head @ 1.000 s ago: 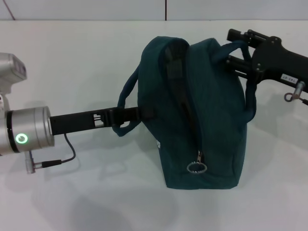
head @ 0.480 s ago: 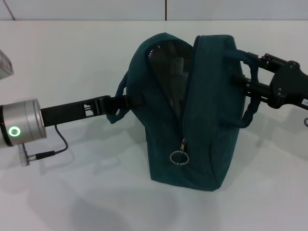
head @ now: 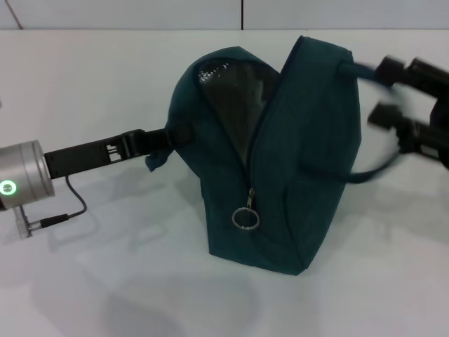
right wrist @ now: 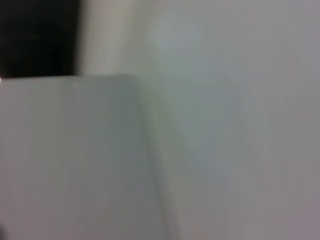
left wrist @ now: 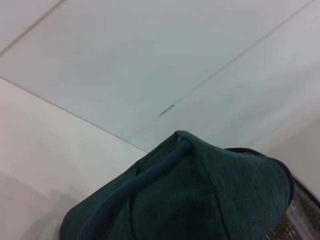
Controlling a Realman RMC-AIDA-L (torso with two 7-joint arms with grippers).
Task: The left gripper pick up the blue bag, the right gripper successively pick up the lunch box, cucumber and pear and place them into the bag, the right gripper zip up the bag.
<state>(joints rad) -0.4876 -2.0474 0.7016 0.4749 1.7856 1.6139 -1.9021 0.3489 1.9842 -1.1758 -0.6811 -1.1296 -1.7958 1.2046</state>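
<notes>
You've got open table [head: 105, 295] across the lower left of the frame. The blue bag [head: 309, 161] fills the middle, with the left gripper [head: 158, 144] and right gripper [head: 396, 95] flanking it.

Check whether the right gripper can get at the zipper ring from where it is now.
Probably yes. The zipper ring hangs exposed on the bag front, nothing covering it. The right gripper is off by the far handle, so it must first come round.

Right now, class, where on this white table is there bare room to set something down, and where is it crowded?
Free: the white table in front of the dark teal fabric bag, and the strip behind it. Crowded: beside the bag, where the left tool and right tool reach its loop handles.
</notes>
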